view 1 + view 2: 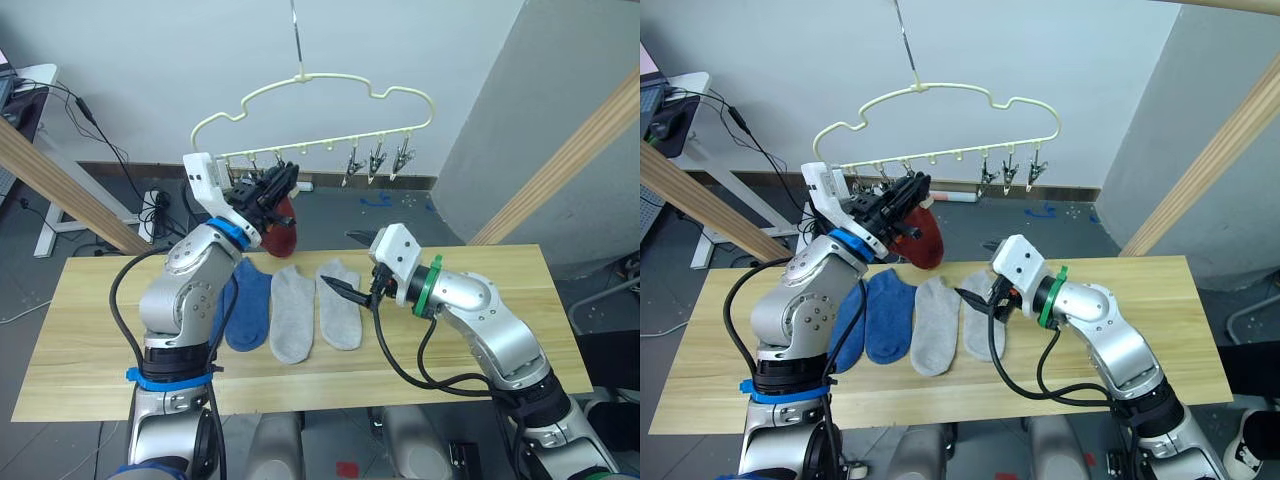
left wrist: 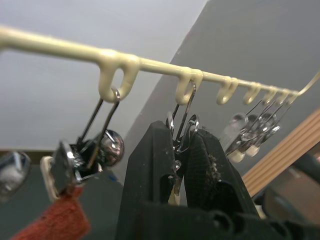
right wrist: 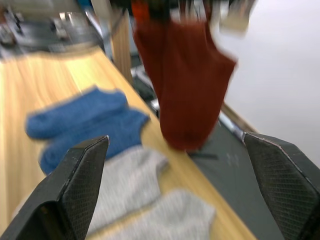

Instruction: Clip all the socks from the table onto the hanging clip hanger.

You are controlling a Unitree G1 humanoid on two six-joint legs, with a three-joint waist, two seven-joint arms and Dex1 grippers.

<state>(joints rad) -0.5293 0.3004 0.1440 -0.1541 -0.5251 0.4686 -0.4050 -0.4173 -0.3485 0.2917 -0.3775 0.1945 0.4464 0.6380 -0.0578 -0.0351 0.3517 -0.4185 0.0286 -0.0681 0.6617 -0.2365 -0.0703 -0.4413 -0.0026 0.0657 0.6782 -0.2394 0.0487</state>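
The cream clip hanger [image 1: 301, 77] hangs above the table's far edge. My left gripper [image 1: 285, 178] is raised to its bar, and its black fingers [image 2: 150, 165] are shut on a metal clip [image 2: 181, 127]. A rust red sock [image 1: 282, 232] hangs from the neighbouring clip just below that gripper. On the wooden table [image 1: 480, 280] two blue socks [image 1: 248, 305] and two light grey socks [image 1: 293, 312] lie side by side. My right gripper [image 1: 350, 265] hovers open over the right-hand grey sock [image 1: 340, 303], holding nothing.
Three free clips [image 1: 378, 160] hang at the hanger's right end. Thick wooden poles slant up at the left [image 1: 60, 185] and right [image 1: 560, 170]. Cables and a power strip [image 1: 150, 205] lie on the floor behind the table.
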